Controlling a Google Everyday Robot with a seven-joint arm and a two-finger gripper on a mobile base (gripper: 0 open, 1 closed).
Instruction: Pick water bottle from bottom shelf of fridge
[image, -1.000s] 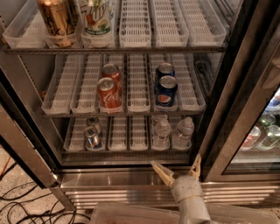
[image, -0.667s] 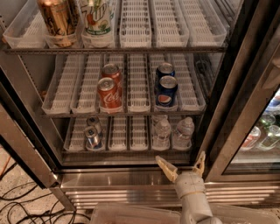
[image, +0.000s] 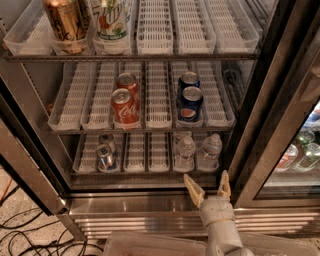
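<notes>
In the camera view I had the end effector (image: 209, 186) low in the picture, in front of the steel base of the fridge (image: 140, 206). Its two fingers were spread apart with nothing between them. Against the pictures from a second before, it had crept up and slightly toward 3 o'clock, so the fingertips stood closer to the front edge of the bottom shelf (image: 150, 172). I read that as the approach lining up, with the reach into the shelf still to come and no grasp begun. The water bottle (image: 210, 150) stood upright in a white slotted lane at the right end of that shelf, at about 12 o'clock from the end effector and apart from it. It was small and clear, with a ribbed see-through body and a pale cap, dim under the rack above. A twin bottle (image: 185, 152) stood just beside it at 9 o'clock, in the next lane. I judged the open fingers would have to slip in without knocking that neighbour. Farther toward 9 o'clock on the same shelf sat two small cans (image: 106, 152), well apart from the bottles.
</notes>
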